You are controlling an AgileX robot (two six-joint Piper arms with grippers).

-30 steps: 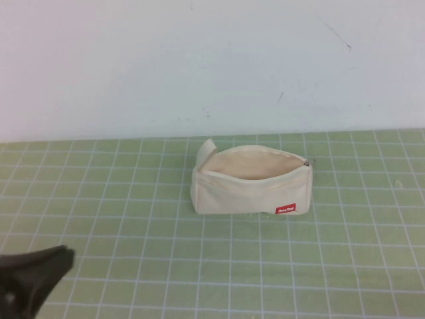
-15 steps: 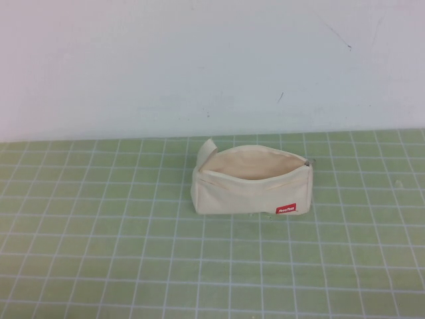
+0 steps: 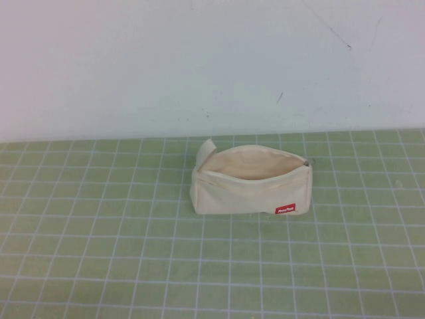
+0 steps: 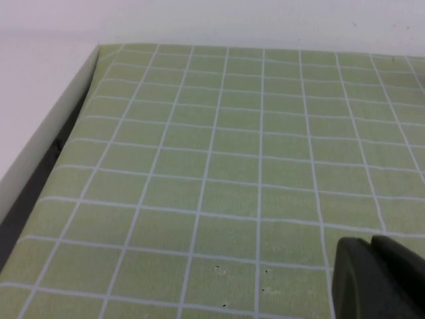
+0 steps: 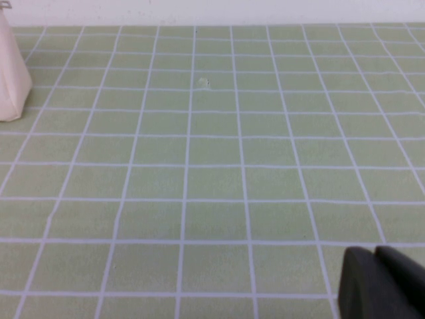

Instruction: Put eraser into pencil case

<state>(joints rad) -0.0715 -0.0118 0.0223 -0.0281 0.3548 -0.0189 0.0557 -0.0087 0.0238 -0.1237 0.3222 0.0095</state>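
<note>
The dark left arm seen a second ago at the lower left of the high view has been withdrawn. The pencil case [image 3: 251, 179] is left unzipped on the green gridded bench [image 3: 99, 252]; no eraser is seen. The left claw [image 4: 378, 279] and right claw [image 5: 385, 282] appear only as dark edges in their wrist views, so neither claw's grip can be told.

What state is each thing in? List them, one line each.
pencil case: unzipped, mouth gaping, standing on the mat.
eraser: not visible in any view; cannot tell whether it is inside the case.
left end effector: only a dark edge shows, above bare mat.
right end effector: only a dark edge shows, above bare mat, apart from the case.
mat: flat, green, gridded.
</note>
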